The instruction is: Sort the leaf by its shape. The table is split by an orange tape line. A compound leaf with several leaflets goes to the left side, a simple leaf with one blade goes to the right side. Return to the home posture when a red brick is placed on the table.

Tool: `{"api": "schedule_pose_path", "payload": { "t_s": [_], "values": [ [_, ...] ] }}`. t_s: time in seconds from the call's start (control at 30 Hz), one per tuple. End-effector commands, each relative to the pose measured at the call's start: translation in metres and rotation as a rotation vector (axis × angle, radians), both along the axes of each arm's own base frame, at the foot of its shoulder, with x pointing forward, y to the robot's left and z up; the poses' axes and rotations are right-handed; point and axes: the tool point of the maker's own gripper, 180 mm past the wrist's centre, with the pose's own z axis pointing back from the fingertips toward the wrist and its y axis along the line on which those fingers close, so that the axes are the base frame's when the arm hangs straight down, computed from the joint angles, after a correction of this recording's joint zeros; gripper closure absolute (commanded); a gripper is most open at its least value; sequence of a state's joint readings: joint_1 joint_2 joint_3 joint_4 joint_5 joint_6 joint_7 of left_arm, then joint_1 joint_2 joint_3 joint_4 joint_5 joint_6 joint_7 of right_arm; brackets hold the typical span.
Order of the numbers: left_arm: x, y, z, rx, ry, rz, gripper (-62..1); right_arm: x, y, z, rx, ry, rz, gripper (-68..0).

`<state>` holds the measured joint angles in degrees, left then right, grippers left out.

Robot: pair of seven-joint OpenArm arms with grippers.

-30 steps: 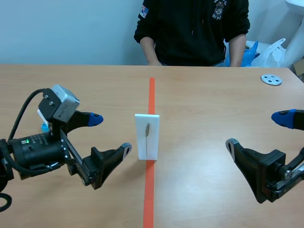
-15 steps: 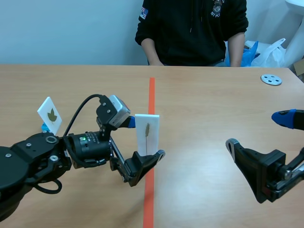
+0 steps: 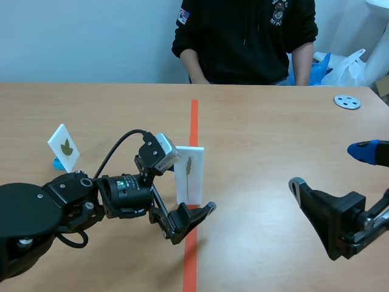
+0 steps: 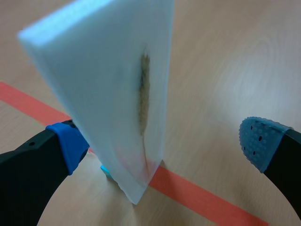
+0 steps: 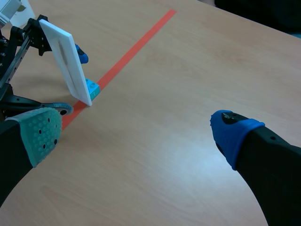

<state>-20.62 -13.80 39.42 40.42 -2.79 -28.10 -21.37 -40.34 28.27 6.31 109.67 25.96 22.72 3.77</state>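
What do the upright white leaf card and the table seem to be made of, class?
Leaf card: probably foam board, matt white, judging by its thick, soft-looking edge. Table: wood or wood-look laminate, smooth with a slight sheen; grain lines show.

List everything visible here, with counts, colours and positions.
leaf card: one, white, narrow brownish leaf, upright on the orange tape line
second leaf card: one, white, green leaf, table's left side
disc: one, grey, table's far right
bags: blue and white, behind the table
table: one, wooden
person: one, black top, seated across
left gripper: open, fingers either side of the leaf card
right gripper: open, over the right side
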Motion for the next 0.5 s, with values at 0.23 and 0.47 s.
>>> {"api": "schedule_pose_path", "payload": {
  "t_s": [0.23,0.47],
  "values": [
    [0.0070,-0.0031,0.0179,-0.061,-0.043,0.007,-60.1,0.0051,0.0007,0.0122,0.007,-0.041,0.005,-67.9],
    [0.0088,-0.0026,0.0197,-0.072,-0.044,0.019,-42.4,0.0050,0.0007,0.0121,0.006,-0.040,0.005,-67.9]
  ]
}}
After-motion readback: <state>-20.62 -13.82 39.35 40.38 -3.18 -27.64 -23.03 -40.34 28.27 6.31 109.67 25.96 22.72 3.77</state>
